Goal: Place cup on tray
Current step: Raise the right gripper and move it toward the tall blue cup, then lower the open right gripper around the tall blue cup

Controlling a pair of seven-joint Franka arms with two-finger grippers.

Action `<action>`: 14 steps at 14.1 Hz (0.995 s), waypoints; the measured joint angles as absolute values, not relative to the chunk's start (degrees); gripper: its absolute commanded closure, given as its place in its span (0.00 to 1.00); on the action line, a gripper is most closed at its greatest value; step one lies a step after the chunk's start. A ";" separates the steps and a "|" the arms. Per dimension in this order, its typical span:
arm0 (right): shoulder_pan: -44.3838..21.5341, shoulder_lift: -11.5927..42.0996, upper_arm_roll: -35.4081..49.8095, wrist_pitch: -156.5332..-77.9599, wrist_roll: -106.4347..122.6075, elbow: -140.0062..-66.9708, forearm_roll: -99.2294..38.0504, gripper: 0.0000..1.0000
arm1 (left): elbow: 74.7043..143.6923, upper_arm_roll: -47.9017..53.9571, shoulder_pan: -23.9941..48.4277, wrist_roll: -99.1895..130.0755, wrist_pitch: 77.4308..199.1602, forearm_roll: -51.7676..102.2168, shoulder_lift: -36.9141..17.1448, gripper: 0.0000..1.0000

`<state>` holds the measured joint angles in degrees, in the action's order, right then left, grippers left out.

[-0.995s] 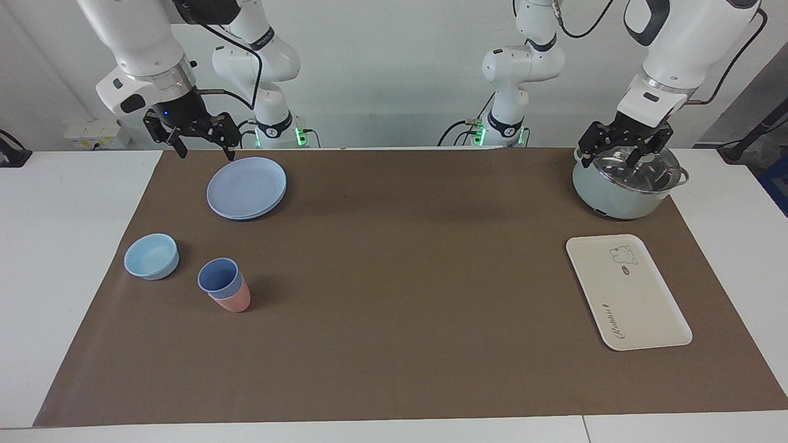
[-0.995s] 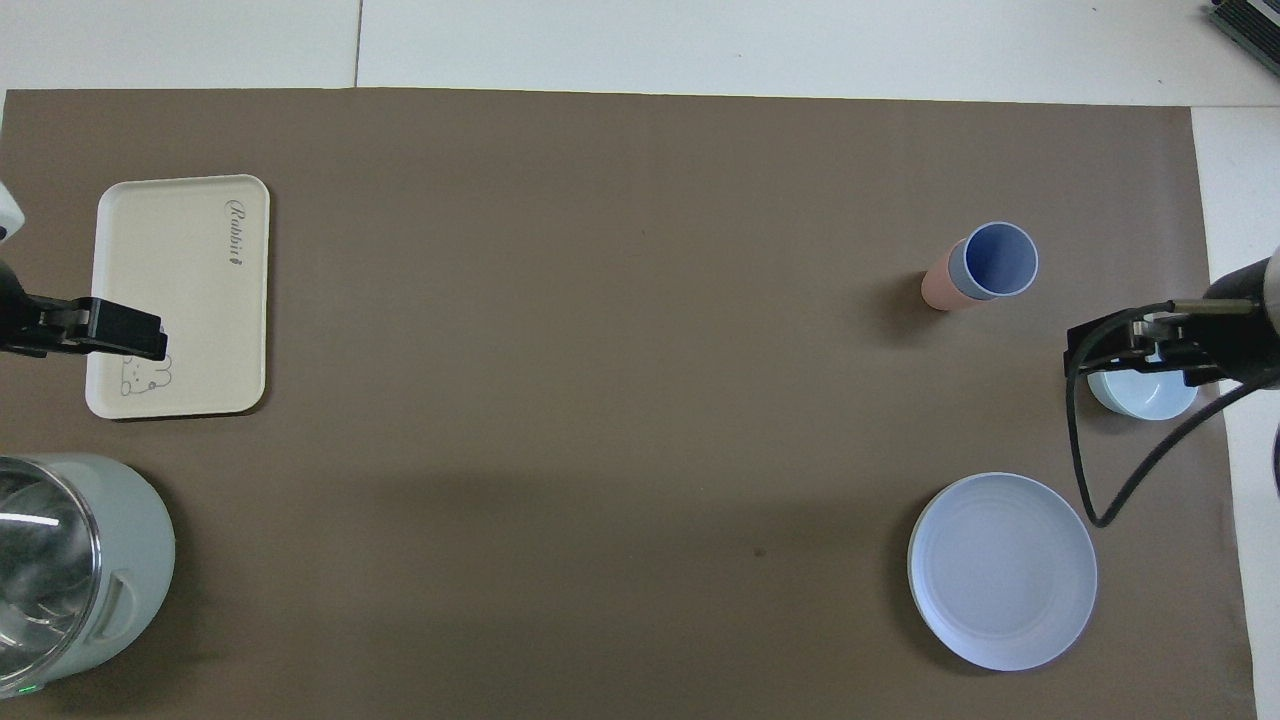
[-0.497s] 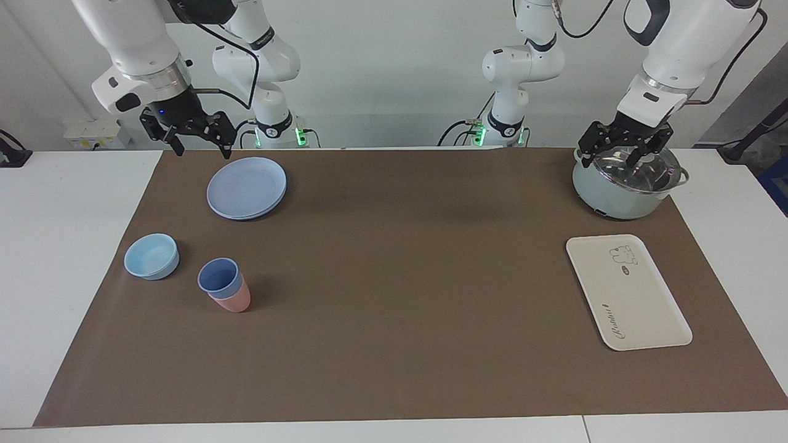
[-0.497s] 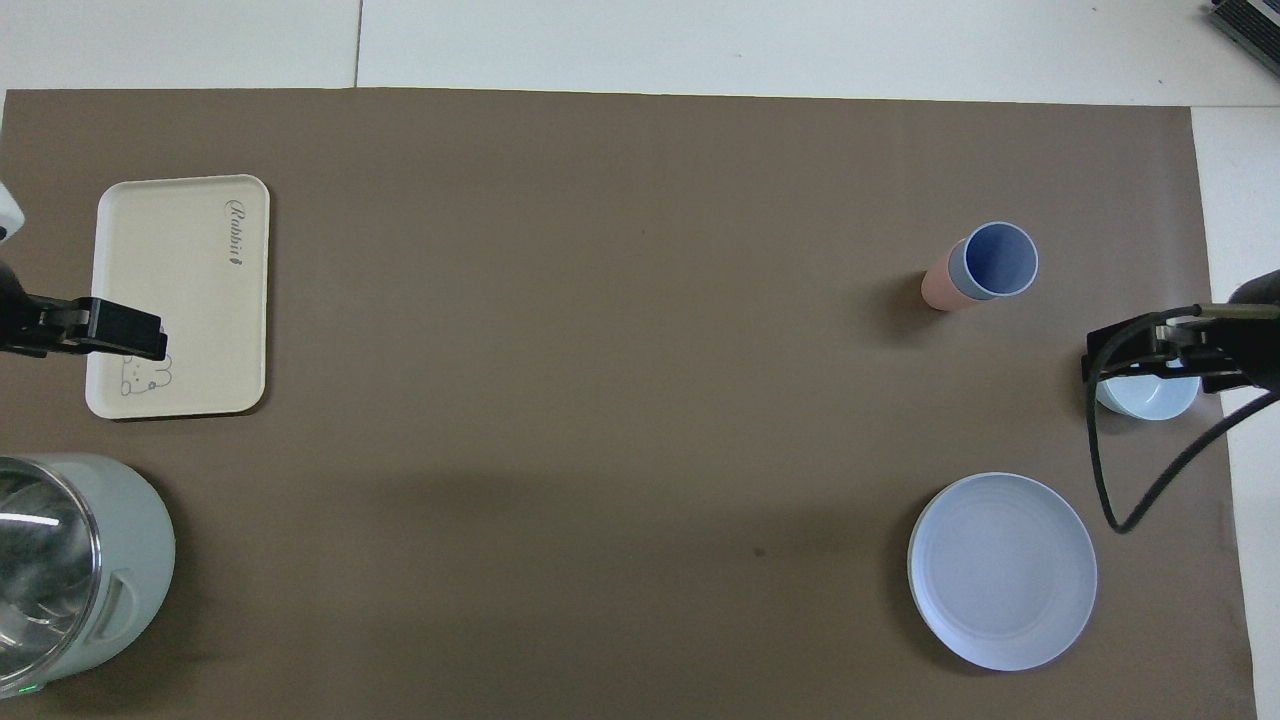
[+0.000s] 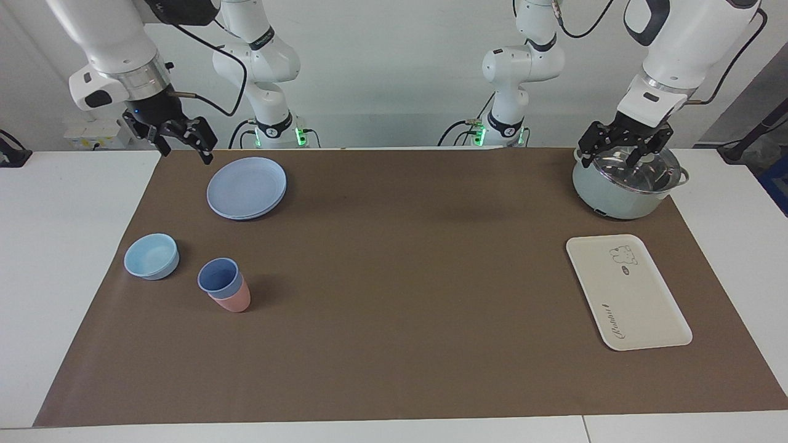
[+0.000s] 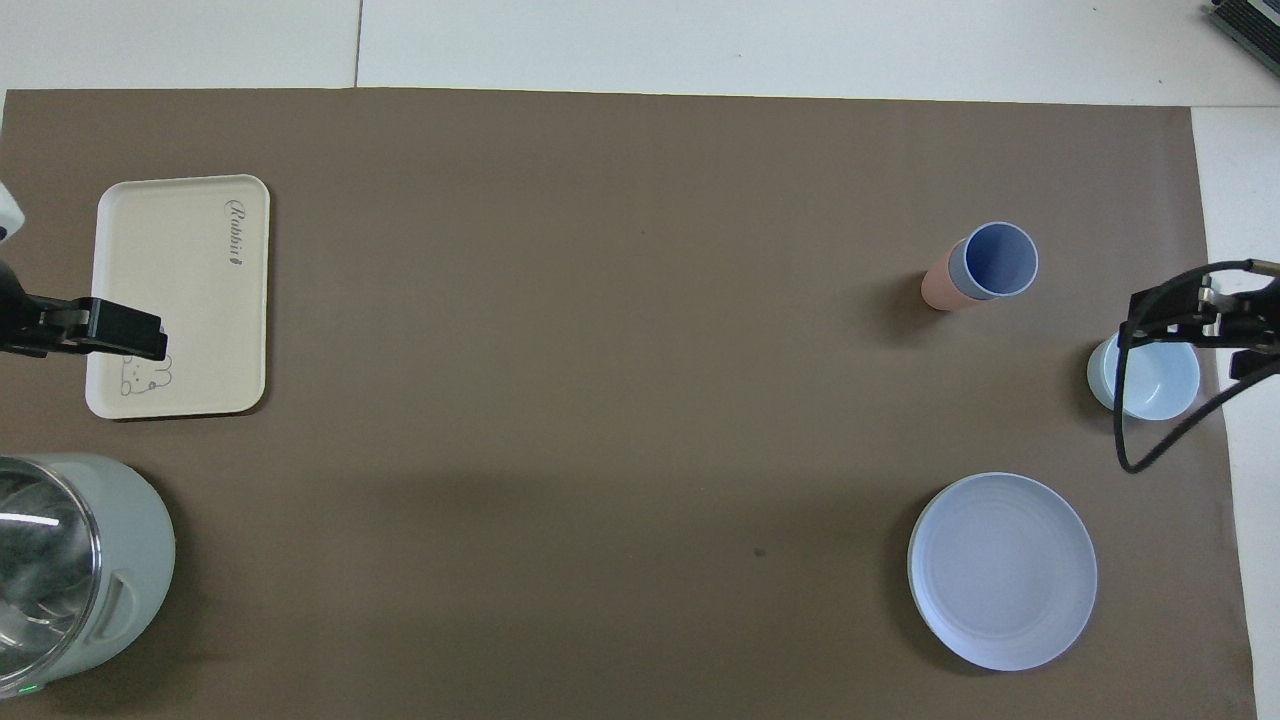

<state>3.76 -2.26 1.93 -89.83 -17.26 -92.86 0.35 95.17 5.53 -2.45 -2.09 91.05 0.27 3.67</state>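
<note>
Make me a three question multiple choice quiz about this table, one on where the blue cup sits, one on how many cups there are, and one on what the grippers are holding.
1. Where is the cup?
A. On the tray
B. Nested in the pink cup
C. On the round plate

2. How many cups are there?
A. One
B. Two
C. Three

3. What do the left gripper and right gripper hold?
A. Nothing
B. The bowl
C. The plate

Key: 1 B, its base sits inside the pink cup. 2 B, one blue, one pink. 3 A, both hang bare, the left over the tray.
</note>
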 measured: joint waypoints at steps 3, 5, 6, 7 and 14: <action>5.17 4.68 1.76 -92.60 -24.77 -88.54 0.36 0.06 | 95.17 5.53 -2.45 -2.09 91.05 0.27 3.67 0.00; 6.25 11.68 1.67 -92.95 -28.57 -82.20 0.35 0.06 | 95.17 5.53 -2.45 -2.09 91.05 0.27 3.67 0.00; 6.73 15.30 1.64 -93.00 -30.96 -78.88 0.35 0.06 | 95.17 5.53 -2.45 -2.09 91.05 0.27 3.67 0.00; 7.22 18.63 1.65 -93.10 -33.49 -75.97 0.21 0.06 | 95.17 5.53 -2.45 -2.09 91.05 0.27 3.67 0.00; 12.71 30.57 1.54 -97.56 -43.40 -70.53 -13.73 0.06 | 95.17 5.53 -2.45 -2.09 91.05 0.27 3.67 0.00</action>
<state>12.71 30.57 1.54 -97.56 -43.40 -70.53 -13.73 95.17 5.53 -2.45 -2.09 91.05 0.27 3.67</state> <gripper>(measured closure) 0.062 0.000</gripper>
